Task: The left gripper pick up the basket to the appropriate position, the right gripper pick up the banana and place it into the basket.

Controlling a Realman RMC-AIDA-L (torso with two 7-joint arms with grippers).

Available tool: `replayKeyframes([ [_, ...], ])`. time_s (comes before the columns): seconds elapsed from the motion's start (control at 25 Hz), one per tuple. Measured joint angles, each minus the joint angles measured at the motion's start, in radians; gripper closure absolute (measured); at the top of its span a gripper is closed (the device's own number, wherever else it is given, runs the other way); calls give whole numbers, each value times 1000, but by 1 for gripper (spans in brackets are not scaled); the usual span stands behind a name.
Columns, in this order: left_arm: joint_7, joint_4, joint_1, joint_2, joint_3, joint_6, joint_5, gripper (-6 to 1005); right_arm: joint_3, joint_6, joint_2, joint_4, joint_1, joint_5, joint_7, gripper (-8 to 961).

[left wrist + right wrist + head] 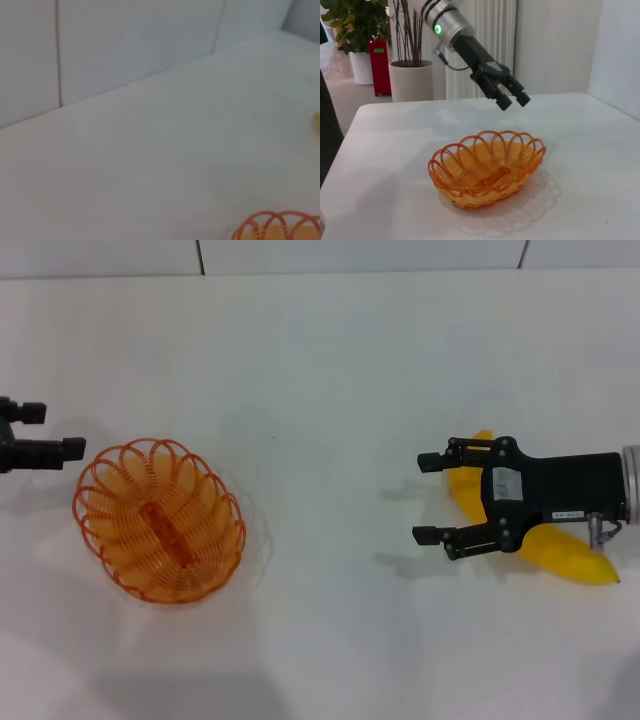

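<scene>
The orange wire basket [160, 522] stands on the white table at the left and holds nothing. It also shows in the right wrist view [487, 170], and its rim shows in the left wrist view [280, 225]. My left gripper [60, 430] is open and empty, just beyond the basket's far left rim. In the right wrist view it [513, 100] hovers above and behind the rim without touching. The yellow banana [570, 558] lies on the table at the right. My right gripper [430, 497] is open above it, fingertips reaching past it toward the basket, holding nothing.
The white table [320, 360] ends at a wall behind. Past the table's far edge in the right wrist view stand a potted plant [410, 75] and a red box [380, 70]. A sliver of the banana [317, 118] shows in the left wrist view.
</scene>
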Motion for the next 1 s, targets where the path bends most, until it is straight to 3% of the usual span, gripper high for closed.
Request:
replayKeyframes([
  [0.28,285,1,-50,-23,0,-9,60,121,-1,-1,0,0,7,-1,1,74],
  [0.68,311,59,-105,-53,2,-129,140,130,-1,-12,0,0,15,-1,4,74],
  [0.72,310,71,-118,-73,1,-187,159,131,-1,-12,0,0,15,-1,4,74],
  [0.84,315,76,-125,-93,0,-249,166,135,-1,-12,0,0,15,-1,4,74],
  [1.0,322,113,-125,-95,-1,-299,163,140,0,-12,0,0,16,0,4,74],
])
